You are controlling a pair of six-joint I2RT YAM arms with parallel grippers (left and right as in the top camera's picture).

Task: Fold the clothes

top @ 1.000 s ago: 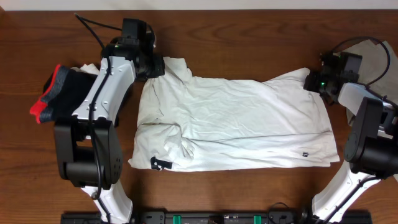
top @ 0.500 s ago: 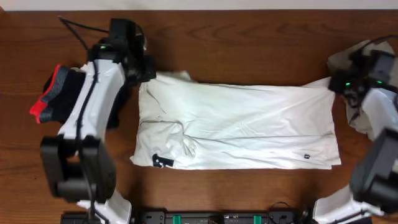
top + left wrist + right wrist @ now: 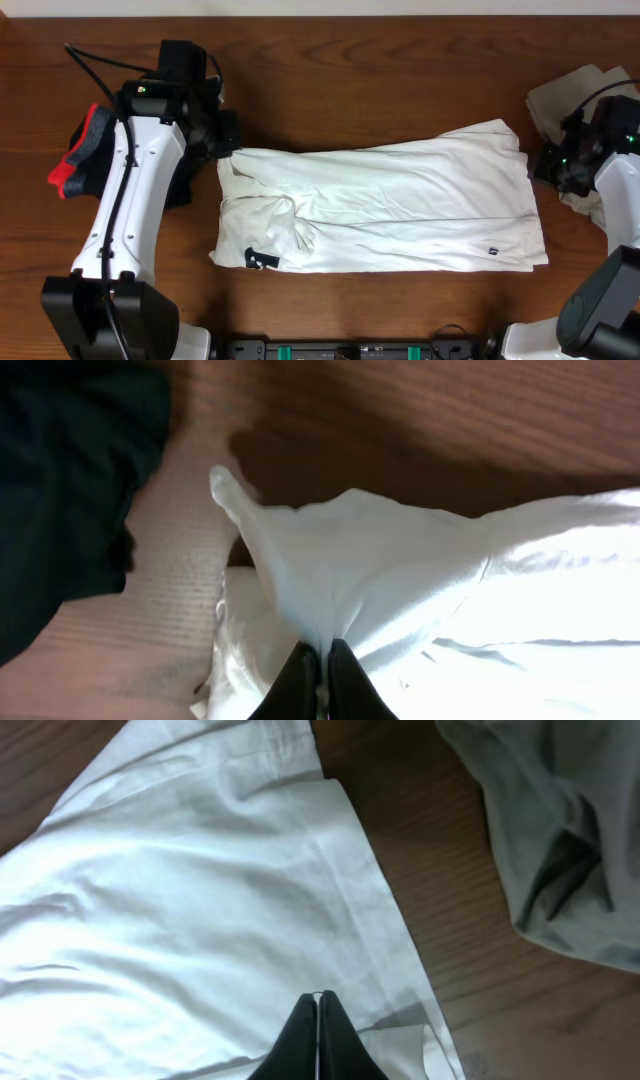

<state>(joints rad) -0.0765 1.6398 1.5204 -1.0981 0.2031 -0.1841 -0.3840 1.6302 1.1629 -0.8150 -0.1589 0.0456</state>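
The white T-shirt (image 3: 400, 205) lies folded lengthwise across the middle of the table. A bit of black lettering (image 3: 261, 259) peeks out at its front left, and the small logo patch (image 3: 492, 250) sits near the front right hem. My left gripper (image 3: 229, 152) is shut on the shirt's far left corner, and the fabric tents up into the jaws in the left wrist view (image 3: 322, 652). My right gripper (image 3: 541, 168) is at the shirt's right edge. Its jaws (image 3: 318, 996) are shut, with nothing between the tips.
A dark garment with red and grey trim (image 3: 88, 150) lies left of the shirt, under the left arm, and shows in the left wrist view (image 3: 70, 480). A grey cloth (image 3: 570, 90) is bunched at the far right, also in the right wrist view (image 3: 560, 840). Wood table all round.
Both grippers moved toward the table's front with the shirt's far edge. The left corner came up and the right side slackened.
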